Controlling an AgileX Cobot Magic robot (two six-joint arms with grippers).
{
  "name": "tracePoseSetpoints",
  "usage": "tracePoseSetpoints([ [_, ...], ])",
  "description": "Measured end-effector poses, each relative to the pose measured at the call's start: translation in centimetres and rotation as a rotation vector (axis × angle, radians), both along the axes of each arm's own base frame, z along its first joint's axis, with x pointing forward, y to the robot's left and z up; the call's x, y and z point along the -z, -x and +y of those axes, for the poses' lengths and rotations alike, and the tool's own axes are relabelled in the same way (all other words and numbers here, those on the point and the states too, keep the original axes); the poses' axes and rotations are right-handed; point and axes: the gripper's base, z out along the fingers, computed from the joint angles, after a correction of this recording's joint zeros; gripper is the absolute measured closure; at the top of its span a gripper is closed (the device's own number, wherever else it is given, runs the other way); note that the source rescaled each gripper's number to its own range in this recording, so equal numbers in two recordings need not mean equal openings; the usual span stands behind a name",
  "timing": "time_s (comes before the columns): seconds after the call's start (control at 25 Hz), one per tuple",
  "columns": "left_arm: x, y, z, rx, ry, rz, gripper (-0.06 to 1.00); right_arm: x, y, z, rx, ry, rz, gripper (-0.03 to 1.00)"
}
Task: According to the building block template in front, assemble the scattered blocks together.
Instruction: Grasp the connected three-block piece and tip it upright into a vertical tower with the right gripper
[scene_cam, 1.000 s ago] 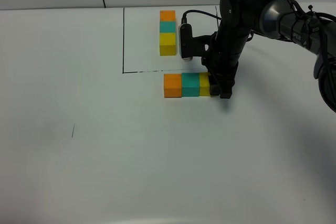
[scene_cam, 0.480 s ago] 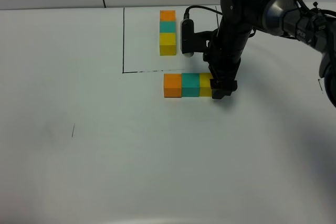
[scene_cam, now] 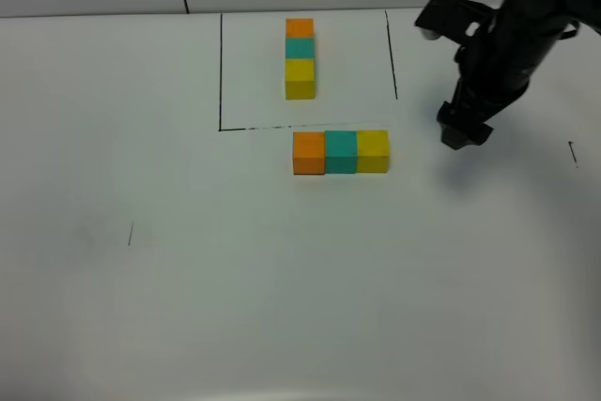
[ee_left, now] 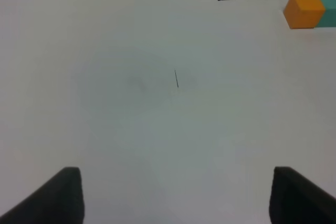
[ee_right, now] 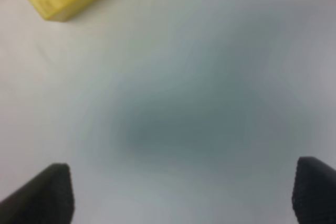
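Near side: found left gripper point(ee_left: 178, 196) gaping, empty, parked clear. Middle: scattered blocks point(scene_cam: 340, 152) joined orange-teal-yellow; right of them, right gripper point(scene_cam: 463, 129) spread wide, holding nothing. Farther back: building block template point(scene_cam: 300, 58), same order, so looks done.

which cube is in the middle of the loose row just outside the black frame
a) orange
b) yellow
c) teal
c: the teal cube sits between the orange cube and the yellow cube, touching both.
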Motion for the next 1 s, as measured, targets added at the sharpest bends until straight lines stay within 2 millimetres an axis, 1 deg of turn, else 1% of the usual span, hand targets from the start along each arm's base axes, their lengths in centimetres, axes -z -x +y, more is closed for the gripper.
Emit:
tracePoseSetpoints([
  [0.04,0.0,0.0,0.0,0.000,0.000,0.000,0.33,-1.0,0.9,-0.9,0.060,-0.024,-0.042,0.26],
  [0.08,0.0,0.0,0.0,0.000,0.000,0.000,0.33,-1.2,2.1,-1.8,0.125,-0.045,-0.054,0.26],
  [0.16,0.0,0.0,0.0,0.000,0.000,0.000,0.33,-2.5,4.5,-3.7,0.259,-0.092,-0.083,0.26],
  [0.28,0.0,0.0,0.0,0.000,0.000,0.000,0.33,-2.7,8.2,-5.8,0.425,-0.130,-0.077,0.26],
  [0.4,0.0,0.0,0.0,0.000,0.000,0.000,0.33,-2.9,11.0,-6.7,0.522,-0.148,-0.082,0.26],
  [0.56,0.0,0.0,0.0,0.000,0.000,0.000,0.33,-3.0,13.6,-7.1,0.600,-0.184,-0.094,0.26],
  [0.68,0.0,0.0,0.0,0.000,0.000,0.000,0.33,-2.6,14.7,-7.3,0.620,-0.186,-0.084,0.26],
  [0.76,0.0,0.0,0.0,0.000,0.000,0.000,0.33,-2.4,14.9,-7.4,0.610,-0.171,-0.068,0.26],
  [0.92,0.0,0.0,0.0,0.000,0.000,0.000,0.33,-1.9,14.6,-7.3,0.494,-0.112,-0.036,0.26],
  [1.0,0.0,0.0,0.0,0.000,0.000,0.000,0.33,-1.8,13.8,-7.1,0.408,-0.071,-0.004,0.26],
])
